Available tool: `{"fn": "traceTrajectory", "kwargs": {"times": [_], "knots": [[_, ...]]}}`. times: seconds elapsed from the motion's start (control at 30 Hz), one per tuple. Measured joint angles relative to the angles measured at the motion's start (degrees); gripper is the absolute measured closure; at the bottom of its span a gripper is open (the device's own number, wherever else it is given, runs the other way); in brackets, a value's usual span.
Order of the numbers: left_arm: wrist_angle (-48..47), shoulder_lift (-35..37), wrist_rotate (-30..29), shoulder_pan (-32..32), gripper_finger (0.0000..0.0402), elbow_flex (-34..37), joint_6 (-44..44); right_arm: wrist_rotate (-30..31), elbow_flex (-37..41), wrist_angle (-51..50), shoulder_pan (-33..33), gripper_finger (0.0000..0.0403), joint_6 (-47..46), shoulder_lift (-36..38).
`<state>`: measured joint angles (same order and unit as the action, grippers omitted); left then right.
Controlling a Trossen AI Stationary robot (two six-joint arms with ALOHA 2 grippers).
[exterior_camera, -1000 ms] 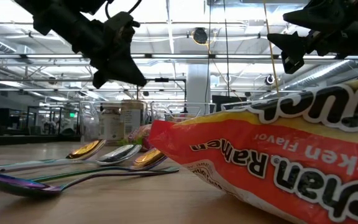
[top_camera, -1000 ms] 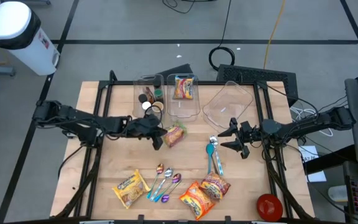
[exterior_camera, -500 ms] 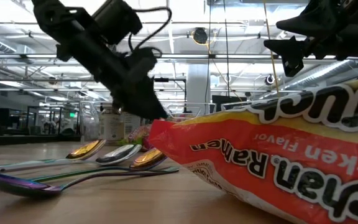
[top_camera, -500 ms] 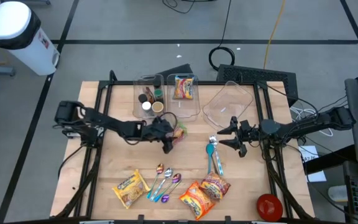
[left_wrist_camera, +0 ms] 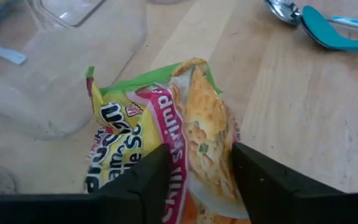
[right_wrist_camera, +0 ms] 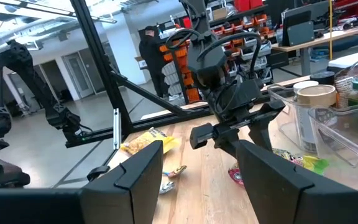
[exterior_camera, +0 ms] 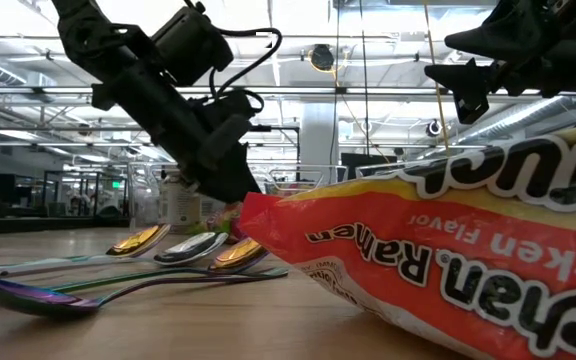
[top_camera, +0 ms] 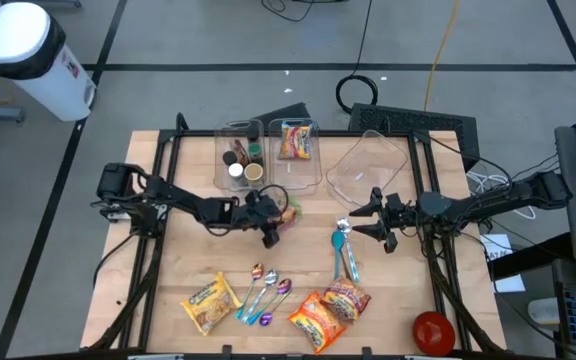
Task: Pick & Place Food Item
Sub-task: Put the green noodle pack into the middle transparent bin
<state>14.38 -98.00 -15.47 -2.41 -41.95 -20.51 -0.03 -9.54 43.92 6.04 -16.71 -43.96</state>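
Note:
A yellow, pink and green ramen packet (top_camera: 288,213) lies flat on the wooden table just in front of the clear bins; it also shows in the left wrist view (left_wrist_camera: 166,124). My left gripper (top_camera: 271,228) is low over the packet's near end, open, with one finger on either side of the packet's middle strip (left_wrist_camera: 197,155). My right gripper (top_camera: 376,220) hangs open and empty above the table to the right, next to a teal spoon (top_camera: 343,243). My left gripper comes at the packet slanting down from the table's left. Its fingers (left_wrist_camera: 148,180) stand over the packet's near end, with the printed strip between them. I cannot tell whether they touch it. The packet lies flat on the table.
Three clear bins stand at the far side: one with small jars (top_camera: 238,155), one with a ramen packet (top_camera: 296,142), one tilted and bare (top_camera: 368,165). Spoons (top_camera: 266,290), three more ramen packets (top_camera: 211,303) (top_camera: 318,320) (top_camera: 348,297) and a red bowl (top_camera: 434,332) lie near the front.
My left gripper has gone toward the table's right edge and down, from beside the ramen packet to low over its near end. The packet has stayed where it was.

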Motion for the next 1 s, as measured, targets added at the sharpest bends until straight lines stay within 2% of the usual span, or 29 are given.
{"fn": "traceTrajectory", "kwargs": {"times": [0.33, 0.5, 0.63, 0.83, 1.0], "knots": [[4.11, 0.32, 0.83, -0.73, 0.0389, 0.1, 0.55, 0.0, 0.0, 0.0, 0.0, 0.0206, -0.02, 0.01], [9.22, 3.68, 0.83, -0.76, 0.0385, 0.11, 1.84, 0.0, 0.0, 0.0, 0.0, 0.0206, -0.18, 0.0], [11.84, 7.75, 0.06, -0.77, 0.0396, 0.13, 7.1, 0.0, 0.0, -0.02, 0.0, 0.0206, -0.16, 0.02], [23.08, 12.07, -10.07, 1.45, 0.0392, 0.11, 15.72, 0.0, 0.0, -0.02, 0.0, 0.0206, 0.0, 0.02], [29.65, 11.02, -11.16, 6.33, 0.0393, -1.14, 19.08, 0.02, 0.0, 0.0, 0.0, 0.0206, 0.02, 0.01]]}}
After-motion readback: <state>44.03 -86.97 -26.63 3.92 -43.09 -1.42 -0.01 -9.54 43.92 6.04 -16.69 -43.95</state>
